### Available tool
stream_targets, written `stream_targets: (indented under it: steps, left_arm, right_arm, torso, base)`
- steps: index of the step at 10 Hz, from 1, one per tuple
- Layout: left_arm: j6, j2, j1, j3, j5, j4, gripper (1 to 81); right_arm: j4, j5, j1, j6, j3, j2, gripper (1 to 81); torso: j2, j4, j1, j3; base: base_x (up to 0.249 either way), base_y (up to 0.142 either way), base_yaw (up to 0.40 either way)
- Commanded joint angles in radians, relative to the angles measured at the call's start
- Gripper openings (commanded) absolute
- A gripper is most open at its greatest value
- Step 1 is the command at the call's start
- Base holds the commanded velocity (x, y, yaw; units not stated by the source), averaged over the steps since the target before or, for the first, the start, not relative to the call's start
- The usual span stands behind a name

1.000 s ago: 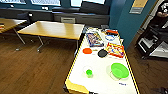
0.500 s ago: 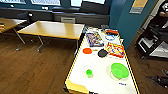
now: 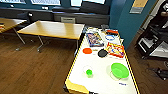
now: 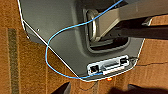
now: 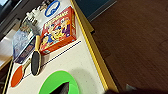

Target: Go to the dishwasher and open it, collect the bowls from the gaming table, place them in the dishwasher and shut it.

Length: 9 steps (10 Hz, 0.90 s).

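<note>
The gaming table (image 3: 75, 88), white-topped with a yellow frame, stretches away from me in the head view. A shallow bright green bowl (image 3: 119, 70) sits near its right edge, and a small green piece in a clear cup (image 3: 88, 72) stands to its left. In the right wrist view the green bowl (image 5: 58, 83) lies just beyond my right gripper (image 5: 97, 90), which hangs open above the table's yellow edge (image 5: 96, 62). My left gripper (image 4: 98, 89) is open over the wooden floor, beside the robot's grey base (image 4: 57, 30). The dishwasher is out of view.
On the table lie an orange paddle (image 3: 87, 51), a black paddle (image 3: 102, 53), a red game box (image 3: 115, 49), another box (image 3: 94, 39) and a blue-and-white plate (image 3: 110, 37). A wooden table (image 3: 53, 28) stands to the left, a dark rack (image 3: 155, 40) to the right.
</note>
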<state>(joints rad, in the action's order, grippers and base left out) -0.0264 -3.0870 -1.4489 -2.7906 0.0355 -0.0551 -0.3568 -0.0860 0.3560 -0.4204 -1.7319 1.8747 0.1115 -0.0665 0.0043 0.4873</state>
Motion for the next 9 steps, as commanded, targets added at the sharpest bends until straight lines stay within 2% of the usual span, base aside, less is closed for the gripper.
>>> stream_targets:
  steps: [1,3,6,9]
  left_arm:
    - [-0.001,-0.012,0.008,0.002,-0.072,0.009,81.1]
    - [-0.001,-0.012,0.009,-0.003,-0.072,0.011,81.1]
    - [-0.001,-0.012,0.011,0.002,-0.072,0.011,81.1]
    - [-0.001,-0.012,0.011,-0.004,-0.072,0.011,81.1]
  right_arm:
    - [-0.011,-0.035,-0.146,-0.133,-0.096,0.014,81.1]
    - [-0.013,-0.037,-0.14,-0.142,-0.141,0.078,81.1]
    - [-0.01,-0.018,-0.065,-0.169,-0.156,0.172,81.1]
    - [-0.01,-0.009,-0.033,-0.195,-0.187,0.238,81.1]
  torso:
    - [0.0,0.0,0.0,0.0]
    - [0.0,0.0,0.0,0.0]
    - [0.0,0.0,0.0,0.0]
    - [-0.001,0.0,0.0,0.001]
  base:
    - [0.0,0.0,0.0]
    - [0.0,0.0,0.0]
    - [0.0,0.0,0.0]
    - [0.0,0.0,0.0]
